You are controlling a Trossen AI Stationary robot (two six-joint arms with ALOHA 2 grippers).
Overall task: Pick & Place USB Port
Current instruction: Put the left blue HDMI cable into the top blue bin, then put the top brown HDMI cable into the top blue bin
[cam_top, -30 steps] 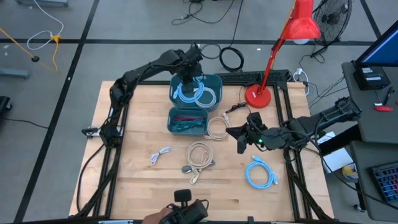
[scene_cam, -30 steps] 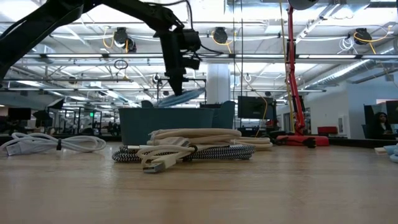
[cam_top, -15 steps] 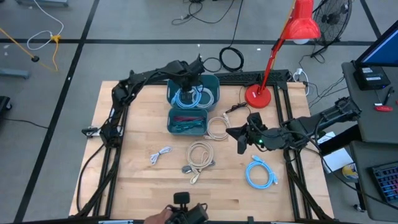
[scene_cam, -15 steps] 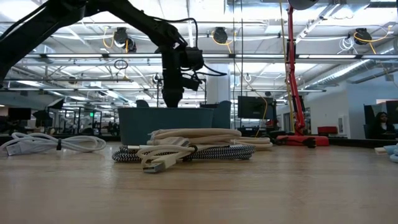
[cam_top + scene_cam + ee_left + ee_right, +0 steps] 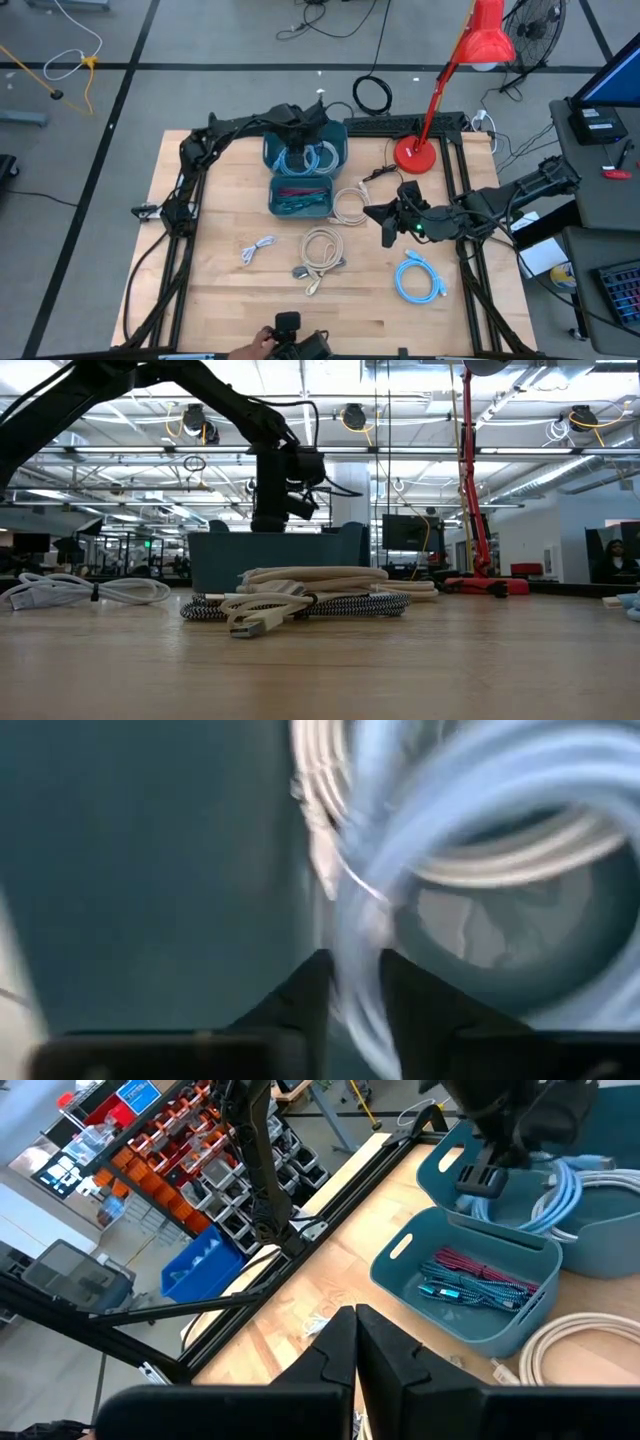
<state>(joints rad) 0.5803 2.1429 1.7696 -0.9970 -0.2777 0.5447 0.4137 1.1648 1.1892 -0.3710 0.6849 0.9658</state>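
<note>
Two teal bins stand at the table's far middle. The far bin (image 5: pixel 338 133) holds a light-blue cable coil (image 5: pixel 300 161) and a white coil (image 5: pixel 330 156). The near bin (image 5: pixel 300 207) holds red and teal cables. My left gripper (image 5: pixel 296 140) reaches down into the far bin and is opening to let go of the light-blue cable (image 5: pixel 440 810). In the low view my left gripper (image 5: pixel 270 520) dips behind the bin's rim. My right gripper (image 5: pixel 388 230) hovers at the table's right middle, shut and empty; it also shows in its own wrist view (image 5: pixel 355 1342). My left gripper is letting go of a strand of the light-blue cable coil (image 5: pixel 352 945) between its two fingers, coming from above and pointing down into the far bin. The coil lies below and ahead of the fingers inside the bin, over the white coil.
A cream coil (image 5: pixel 348 205), a braided coil (image 5: pixel 322 248), a small white cable (image 5: pixel 258 248) and another light-blue cable (image 5: pixel 418 278) lie on the table. A red lamp's base (image 5: pixel 413 155) stands at the far right. A person's hand with a black device (image 5: pixel 290 338) is at the near edge.
My left gripper has gone down into the far bin, and is now opening to let go of the light-blue cable. The coil, which stood above the bin's rim a second ago, now lies inside the bin below the rim. My right arm has kept still.
</note>
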